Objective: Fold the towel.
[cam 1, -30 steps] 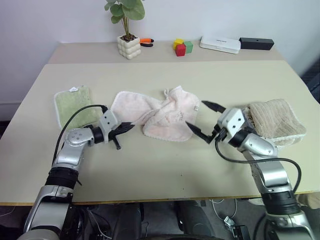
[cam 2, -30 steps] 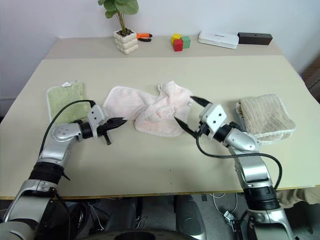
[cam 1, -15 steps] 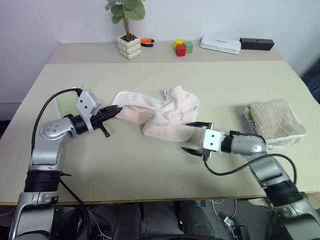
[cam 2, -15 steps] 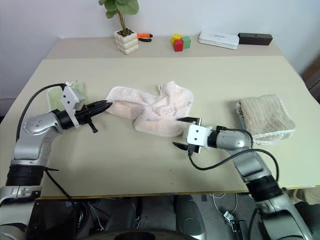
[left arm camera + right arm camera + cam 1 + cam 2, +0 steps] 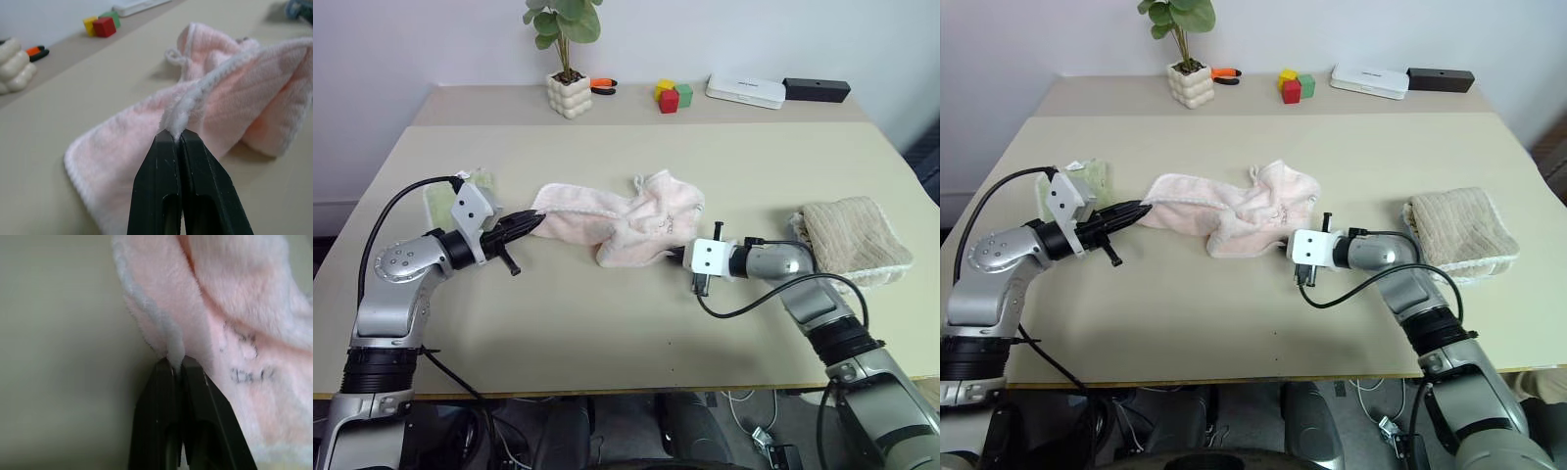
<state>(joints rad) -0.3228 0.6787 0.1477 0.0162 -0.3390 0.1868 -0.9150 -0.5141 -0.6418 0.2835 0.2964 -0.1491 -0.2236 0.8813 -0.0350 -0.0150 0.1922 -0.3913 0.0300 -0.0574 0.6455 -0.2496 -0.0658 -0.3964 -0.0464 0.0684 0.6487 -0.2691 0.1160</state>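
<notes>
The pale pink towel point(image 5: 626, 220) lies crumpled in the middle of the table, with a small dark embroidered mark point(image 5: 247, 374) on it and a white loop point(image 5: 175, 55) at its far edge. My left gripper point(image 5: 534, 219) is shut on the towel's left corner and holds it a little off the table; the white hem is pinched between its fingers point(image 5: 168, 161). My right gripper point(image 5: 677, 254) is shut on the towel's near right edge, low by the table, with the hem caught between its fingers point(image 5: 166, 382).
A green towel point(image 5: 450, 196) lies at the left behind my left arm. A beige ribbed towel point(image 5: 852, 240) lies at the right. Along the back stand a potted plant point(image 5: 566, 83), coloured blocks point(image 5: 672, 94), a white box point(image 5: 744, 89) and a black box point(image 5: 816, 88).
My right gripper has moved in to the towel's near right edge and shut on it. My left gripper has lifted the left corner and drawn it leftward.
</notes>
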